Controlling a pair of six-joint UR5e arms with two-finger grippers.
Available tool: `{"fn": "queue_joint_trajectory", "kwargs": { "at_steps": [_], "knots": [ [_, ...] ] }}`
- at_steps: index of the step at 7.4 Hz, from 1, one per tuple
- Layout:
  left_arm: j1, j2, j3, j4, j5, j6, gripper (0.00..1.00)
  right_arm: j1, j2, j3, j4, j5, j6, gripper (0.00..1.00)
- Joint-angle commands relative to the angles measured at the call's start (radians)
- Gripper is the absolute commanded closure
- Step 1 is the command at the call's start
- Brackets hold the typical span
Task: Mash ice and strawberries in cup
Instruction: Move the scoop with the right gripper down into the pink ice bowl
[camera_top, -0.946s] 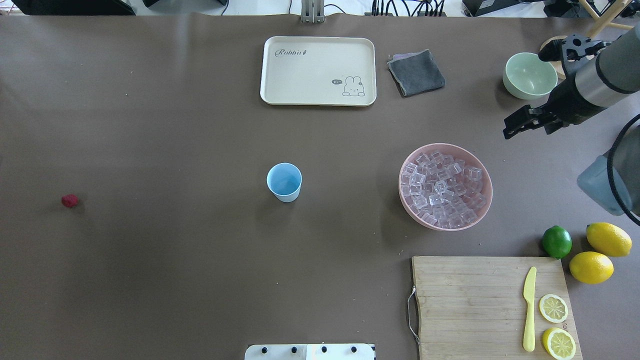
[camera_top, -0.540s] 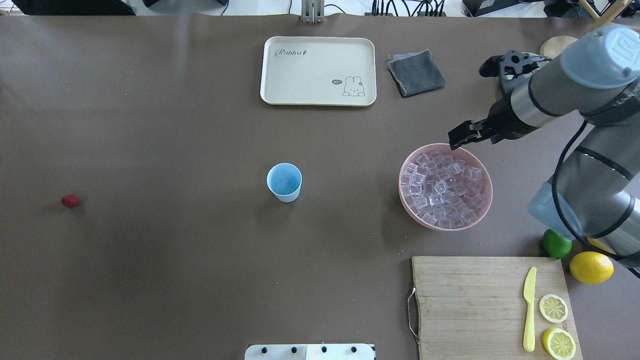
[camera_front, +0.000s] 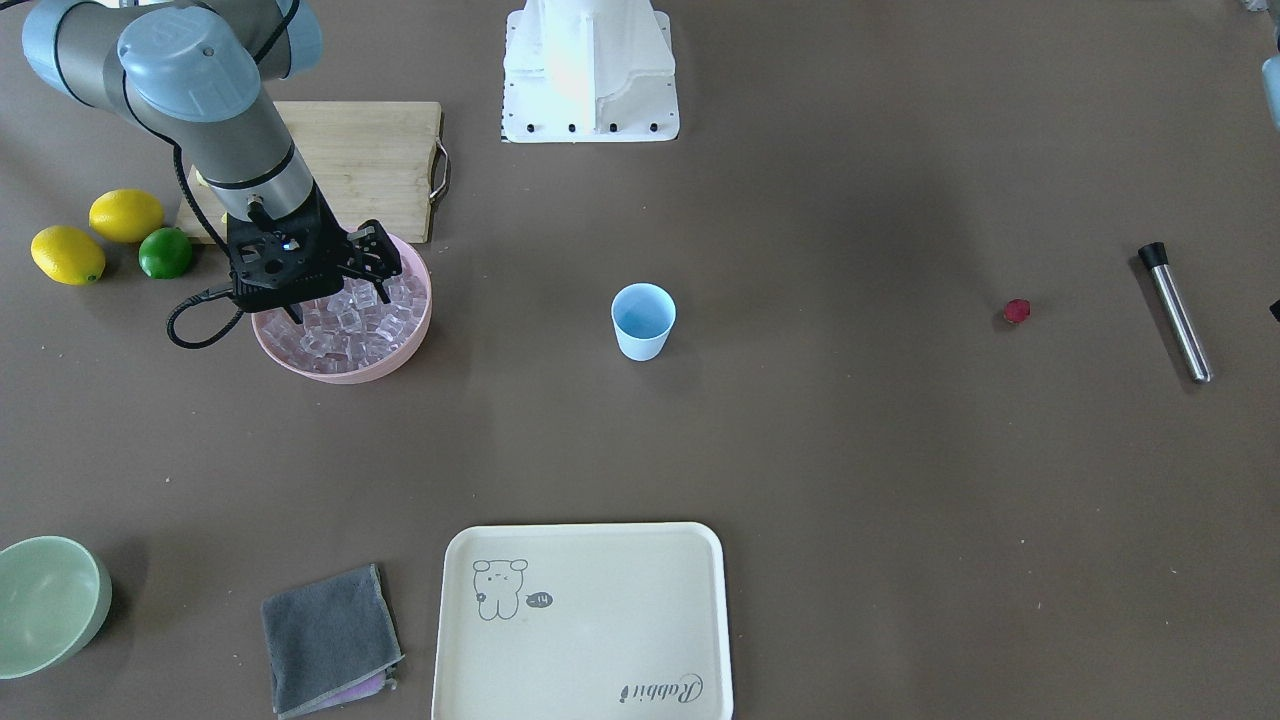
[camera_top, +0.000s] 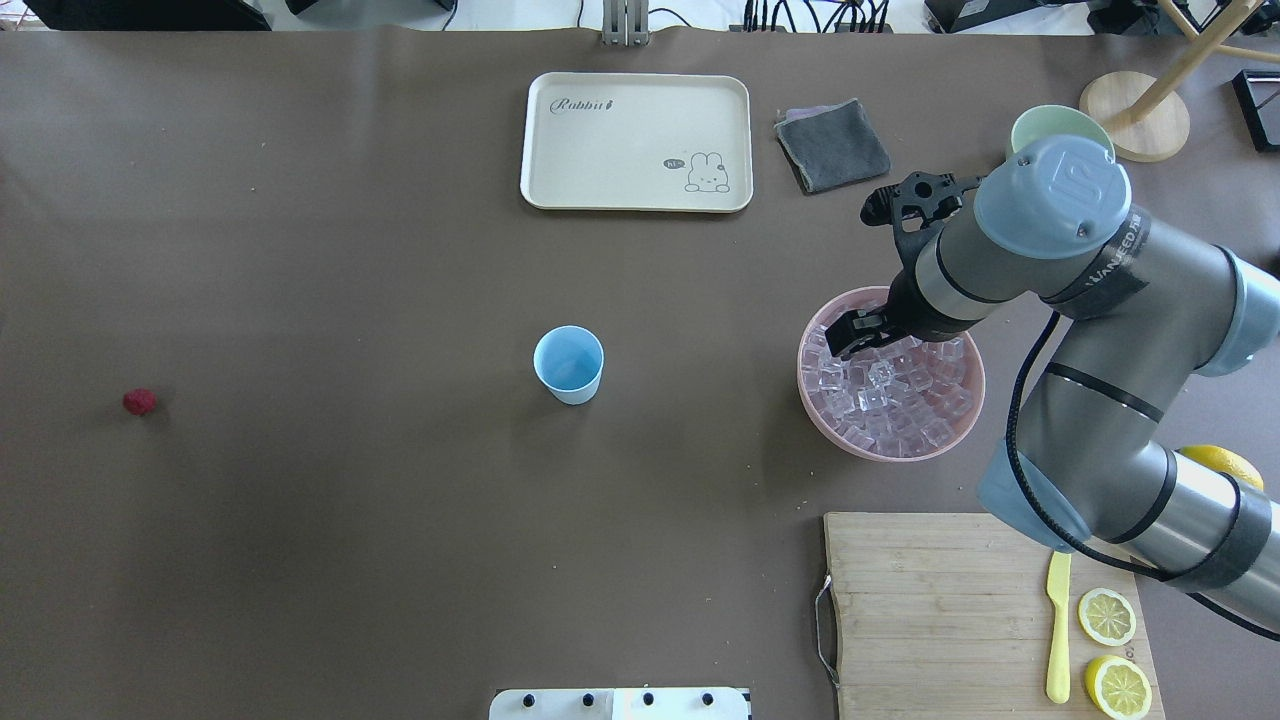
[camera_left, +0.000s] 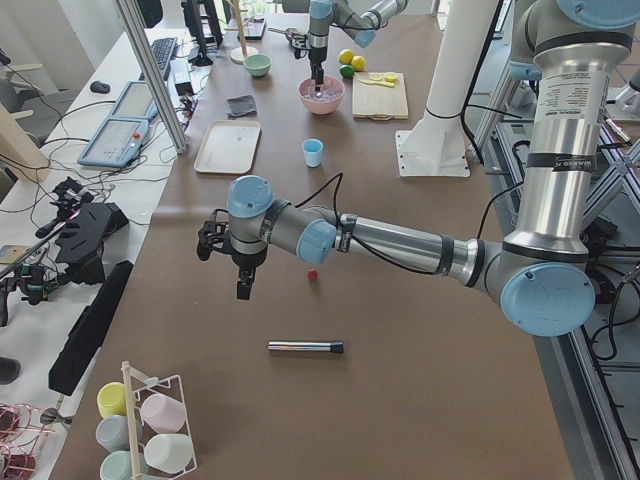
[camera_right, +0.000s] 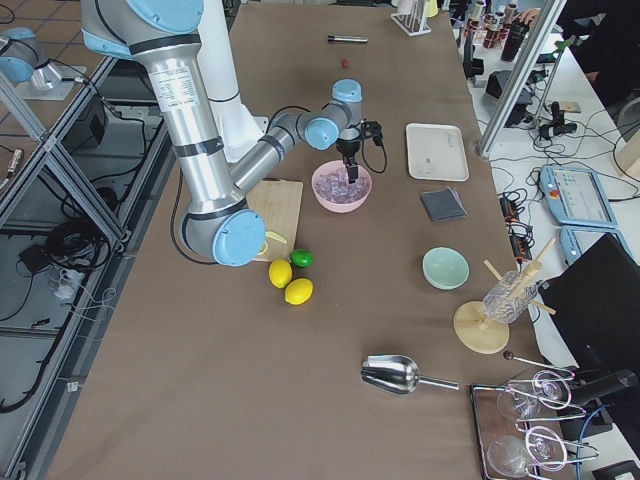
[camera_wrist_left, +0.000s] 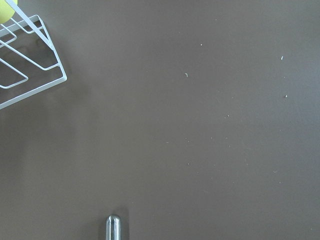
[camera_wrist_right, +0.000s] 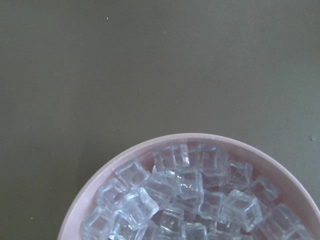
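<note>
The pale blue cup (camera_top: 569, 364) stands upright mid-table, also in the front view (camera_front: 642, 320). The ice (camera_top: 890, 395) fills a wide pink bowl (camera_top: 975, 400); the right wrist view shows the cubes (camera_wrist_right: 190, 195) close below. My right gripper (camera_front: 340, 305) is open, its fingers spread just above the ice at the bowl's far-left part (camera_top: 858, 335). The tiny red strawberry (camera_top: 139, 402) lies alone far left. My left gripper (camera_left: 243, 285) hangs over bare table near the strawberry (camera_left: 313, 275); I cannot tell whether it is open or shut.
A steel rod with a black cap (camera_front: 1175, 312) lies beyond the strawberry. A cream tray (camera_top: 636, 141), grey cloth (camera_top: 832, 145) and green bowl (camera_front: 50, 600) sit at the far side. A cutting board (camera_top: 930, 600) holds a knife and lemon slices, with lemons and a lime beside it.
My right arm has swung in from the far right, near the green bowl, to above the pink bowl of ice. The cup and strawberry have not moved.
</note>
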Motion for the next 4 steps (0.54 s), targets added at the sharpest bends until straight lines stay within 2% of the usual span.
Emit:
{"fn": "queue_joint_trajectory", "kwargs": {
  "at_steps": [1,2,4],
  "knots": [
    [-0.003,0.004,-0.007,0.000,0.000,0.000,0.01,-0.023,-0.005,-0.002,-0.004,0.003,0.045,0.43],
    [-0.004,0.004,-0.005,0.000,0.000,0.001,0.01,-0.036,-0.005,-0.002,-0.023,-0.003,0.045,0.54],
    [-0.006,0.004,-0.005,0.001,0.000,0.001,0.01,-0.041,-0.004,0.004,-0.054,0.005,0.053,0.51]
  ]
}}
